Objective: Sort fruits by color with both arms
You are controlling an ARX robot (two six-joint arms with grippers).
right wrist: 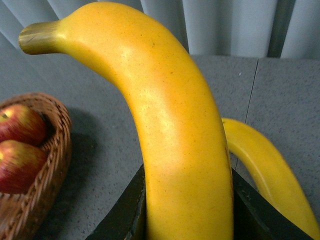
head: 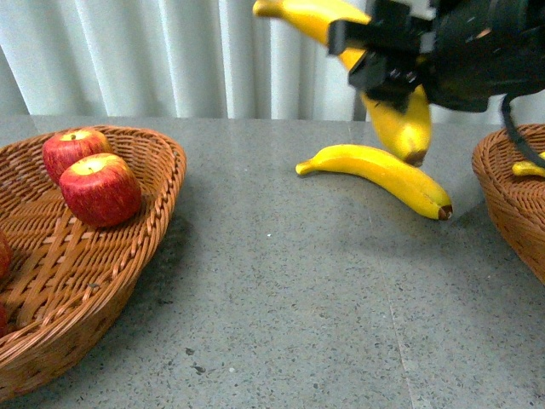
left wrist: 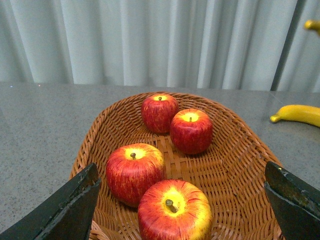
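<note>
Nearest the front camera, a brown woven wicker basket (head: 81,256) occupies the near left corner of the grey speckled stone table (head: 281,298). It contains four glossy red apples with yellow stem patches, all seen in the left wrist view: two toward the far rim (left wrist: 159,112) (left wrist: 191,131) and two closer to the pincer (left wrist: 134,172) (left wrist: 174,210).

Left pincer (left wrist: 181,172): the black jaws are spread wide and frame the basket from either side. They touch no apple. State: released, empty.

Right pincer (head: 387,51): raised above the table near the far edge, right of centre. State: clenched on a long curved bright yellow banana (head: 402,123), gripped about mid-length. Its stem end points toward the left edge and its brown tip hangs downward. In the right wrist view this held banana (right wrist: 175,140) fills the gap, with both fingers (right wrist: 125,215) pressed against its sides.

A second yellow banana with a brown tip (head: 383,175) lies flat on the table just below the held one. A second wicker basket (head: 511,204) stands at the right edge, with a yellow banana end (head: 528,169) showing inside.
</note>
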